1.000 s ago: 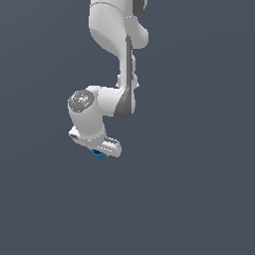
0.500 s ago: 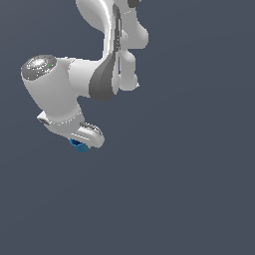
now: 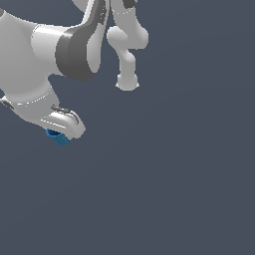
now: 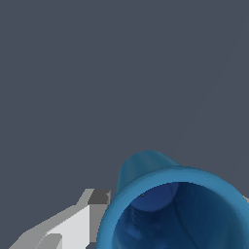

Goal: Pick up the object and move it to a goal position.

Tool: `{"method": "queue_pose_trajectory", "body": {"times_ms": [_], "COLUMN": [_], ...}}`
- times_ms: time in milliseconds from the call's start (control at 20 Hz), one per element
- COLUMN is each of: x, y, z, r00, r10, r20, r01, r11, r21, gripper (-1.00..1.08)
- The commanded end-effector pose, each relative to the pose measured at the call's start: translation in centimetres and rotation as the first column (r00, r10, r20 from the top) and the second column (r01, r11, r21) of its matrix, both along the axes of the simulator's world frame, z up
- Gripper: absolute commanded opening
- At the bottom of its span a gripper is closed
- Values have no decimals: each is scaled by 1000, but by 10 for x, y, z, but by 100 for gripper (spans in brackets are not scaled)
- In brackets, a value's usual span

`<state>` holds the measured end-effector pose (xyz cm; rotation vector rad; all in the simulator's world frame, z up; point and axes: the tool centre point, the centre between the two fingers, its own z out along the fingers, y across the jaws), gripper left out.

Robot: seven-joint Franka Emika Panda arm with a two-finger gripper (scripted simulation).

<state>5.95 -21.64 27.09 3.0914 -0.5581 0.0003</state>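
In the exterior view the arm (image 3: pixel 74 47) fills the upper left of the picture against a plain grey ground. The gripper (image 3: pixel 62 130) hangs at its lower end, and the blue cup (image 3: pixel 59 137) pokes out from beneath it, touching it, with most of the cup hidden behind the white housing. Nothing shows under the cup, so it looks to be carried in the air. No goal marker is visible in this view.

In the wrist view the cup (image 4: pixel 175 209) sits very close to the lens, its open mouth turned toward the camera and the darker hollow showing inside. One white finger (image 4: pixel 68 228) lies against the cup's outer wall; the other finger is hidden behind the cup. The fingers appear clamped on the cup, though only one contact can be seen.

The risks, as I judge them: the hold seems to bear on a thin curved wall near the rim, so a quick swing or a hard stop could let the cup twist or slip out. With no surface in sight below, a drop would likely lose it. The goal is unseen, so overshoot cannot be ruled out.
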Motion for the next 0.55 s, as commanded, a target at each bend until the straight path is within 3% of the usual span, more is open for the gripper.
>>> {"method": "queue_pose_trajectory", "body": {"times_ms": [0, 500], "x": [2, 6], "y": [-6, -14], "z": [11, 26], "r00": [1000, 1000], "r10": [1, 1], "r20": [0, 0], "r01": [-1, -1], "r11": [1000, 1000], "r21": [0, 0], "gripper": [-100, -100]}}
